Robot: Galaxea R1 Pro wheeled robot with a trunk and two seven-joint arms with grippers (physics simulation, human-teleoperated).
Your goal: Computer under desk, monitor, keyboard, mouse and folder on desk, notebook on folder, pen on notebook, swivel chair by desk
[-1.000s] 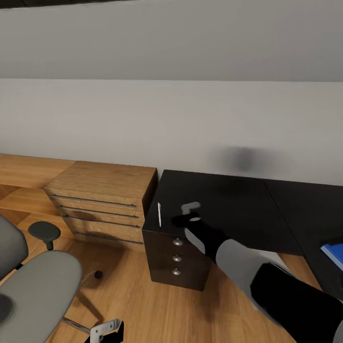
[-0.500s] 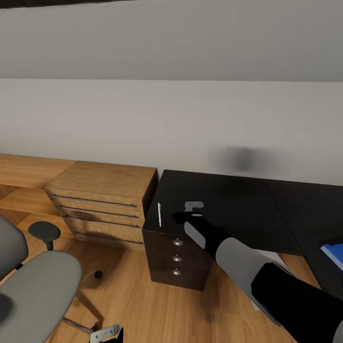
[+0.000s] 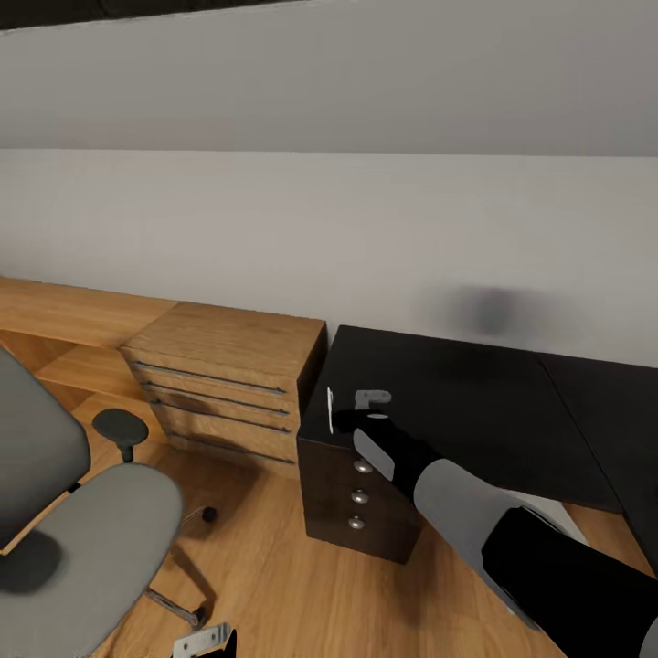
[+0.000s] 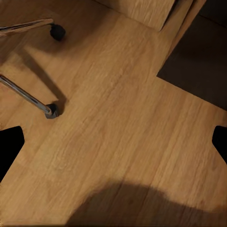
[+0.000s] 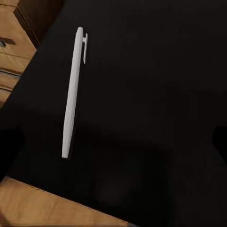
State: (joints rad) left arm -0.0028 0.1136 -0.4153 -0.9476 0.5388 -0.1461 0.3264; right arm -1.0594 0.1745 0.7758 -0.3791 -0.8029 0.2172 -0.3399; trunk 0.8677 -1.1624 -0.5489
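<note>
While the right gripper point(image 3: 358, 413) hangs over the left end of the desk point(image 3: 475, 402), its jaws stand spread with nothing between them; the pen point(image 5: 74, 90) lies flat on the black top just beside it, untouched, near the desk's left edge; black drawer unit point(image 3: 361, 498) sits directly under that end; light-wood dresser point(image 3: 228, 384) stands just left of the desk; swivel chair point(image 3: 82, 539) is on the wood floor point(image 4: 123, 123), apart from the desk; left gripper point(image 3: 206, 637) is low by the chair base, fingers wide apart over bare floor, one caster point(image 4: 51, 111) close by.
</note>
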